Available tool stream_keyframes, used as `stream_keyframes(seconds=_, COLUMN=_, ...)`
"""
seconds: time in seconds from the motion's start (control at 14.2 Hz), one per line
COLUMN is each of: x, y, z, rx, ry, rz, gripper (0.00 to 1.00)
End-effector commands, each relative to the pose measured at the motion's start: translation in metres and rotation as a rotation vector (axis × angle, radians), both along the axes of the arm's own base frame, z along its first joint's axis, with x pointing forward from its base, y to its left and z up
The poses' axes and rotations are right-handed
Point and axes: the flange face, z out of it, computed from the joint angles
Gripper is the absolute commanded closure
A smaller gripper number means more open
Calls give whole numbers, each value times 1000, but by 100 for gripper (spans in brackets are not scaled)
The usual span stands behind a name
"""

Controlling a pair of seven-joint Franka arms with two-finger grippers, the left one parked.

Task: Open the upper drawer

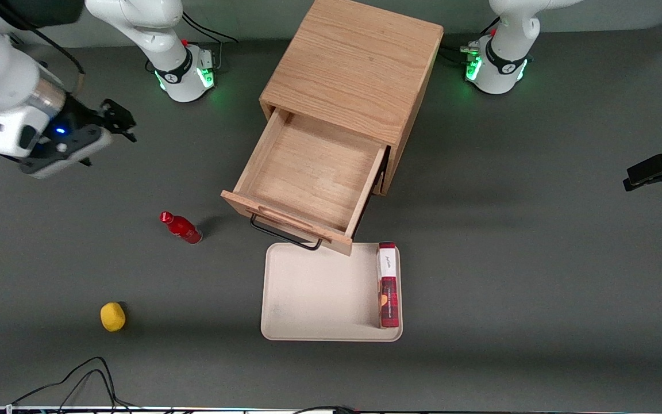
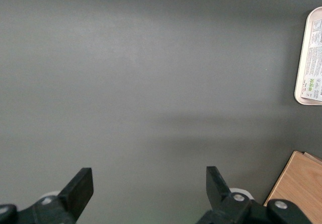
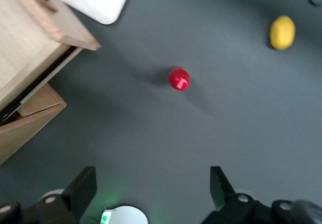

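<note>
Gray table [image 1: 538,259] holds a wood cabinet [image 1: 360,63]. Its upper drawer [image 1: 308,172] is pulled far out, bare inside, black handle [image 1: 285,236] at 6 o'clock. Tool [image 3: 153,183] hangs wide open, well apart.

no print here can be read. the red box [image 1: 388,293] on the tray [image 1: 314,293] bears lettering too small to tell.

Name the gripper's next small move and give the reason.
Probably none toward the cabinet: the upper drawer is already pulled far out, its bare inside showing and its black wire handle over the tray. The gripper is open and empty, up above the table toward the working arm's end, so drawing back further left, away from the cabinet, looks right.
</note>
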Motion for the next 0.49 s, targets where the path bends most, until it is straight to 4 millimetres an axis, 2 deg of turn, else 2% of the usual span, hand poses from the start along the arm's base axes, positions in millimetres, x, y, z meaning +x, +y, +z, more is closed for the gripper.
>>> stream_keyframes(seconds=0.0, x=-8, y=-41, z=-1, rx=4, ry=7, rz=-223, gripper=0)
stream_keyframes(seconds=0.21, x=-2, y=-64, z=6, rx=10, ry=-15, rz=-308, gripper=0)
stream_keyframes(seconds=0.42, x=3, y=-87, z=2, rx=14, ry=-8, rz=-390, gripper=0)
